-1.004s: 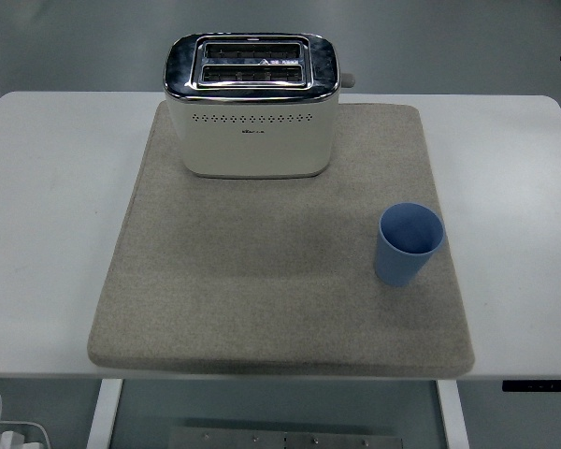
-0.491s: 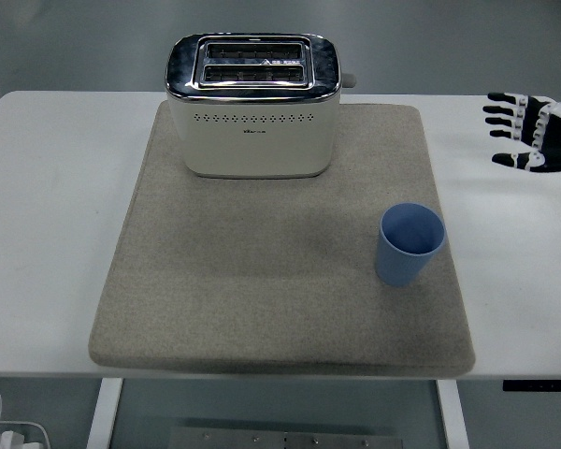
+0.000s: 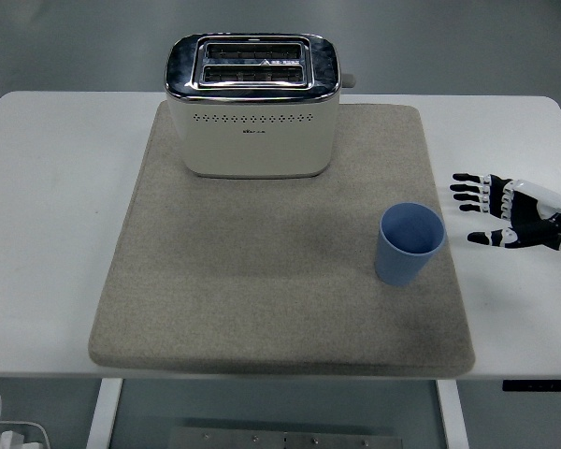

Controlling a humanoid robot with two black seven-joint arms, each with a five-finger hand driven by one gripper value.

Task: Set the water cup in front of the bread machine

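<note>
The blue cup [image 3: 409, 244] stands upright, mouth up, on the right side of the grey mat [image 3: 262, 299], well nearer than the toaster. It is plain, smooth and slightly tapered. Just right of it, apart, the right hand [image 3: 510, 211] hovers over the white table [image 3: 47, 234] with fingers spread, holding nothing. Farther back stands the cream toaster [image 3: 251, 103], slots up.

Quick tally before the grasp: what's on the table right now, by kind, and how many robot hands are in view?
Toaster: 1
Blue cup: 1
Grey mat: 1
Robot hand: 1, the right, open, beside the cup and not touching it
Total: 3 things on the table, plus 1 hand
</note>
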